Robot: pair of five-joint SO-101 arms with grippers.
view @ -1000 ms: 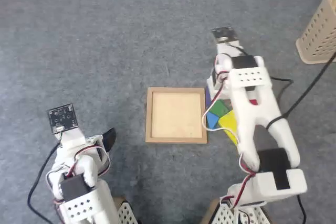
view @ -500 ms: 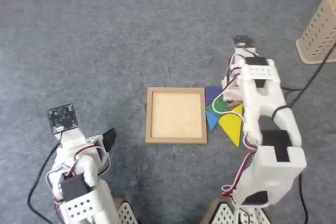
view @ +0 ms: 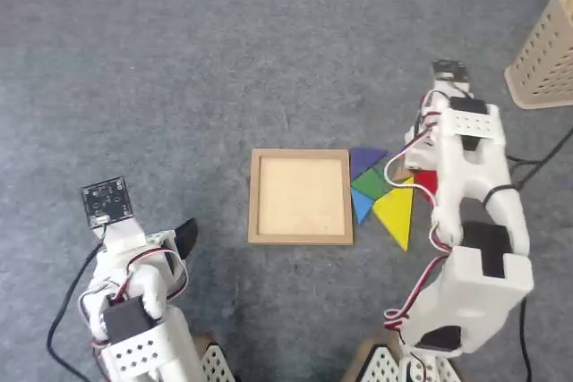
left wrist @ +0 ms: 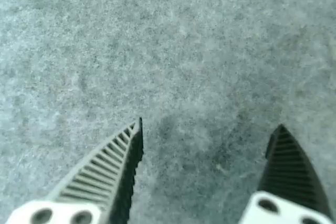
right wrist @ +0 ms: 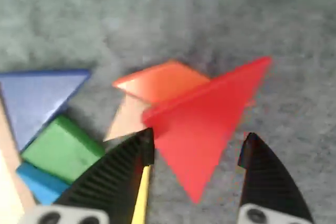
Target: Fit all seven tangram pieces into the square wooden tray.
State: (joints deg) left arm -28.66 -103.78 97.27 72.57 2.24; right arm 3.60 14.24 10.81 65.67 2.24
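The square wooden tray [view: 253, 196] lies mid-table with nothing in it. Just right of it sits a cluster of pieces: a purple triangle [view: 365, 160], a green piece [view: 372, 182], a blue triangle [view: 361, 206], a yellow triangle [view: 396, 214] and a red triangle [view: 426, 182]. My right arm [view: 461, 136] hangs over the cluster's right side. In the right wrist view my right gripper [right wrist: 198, 137] is open astride the red triangle [right wrist: 210, 119], which overlaps an orange piece [right wrist: 160, 82]. My left gripper [left wrist: 209, 127] is open over bare carpet, at the front left [view: 182, 237].
Grey carpet covers the table. A perforated beige holder [view: 546, 46] stands at the far right edge. Cables trail from both arms. Open carpet stretches left of and behind the tray.
My right arm has swung right and away from the tray, uncovering the coloured pieces beside it. The left arm has not moved.
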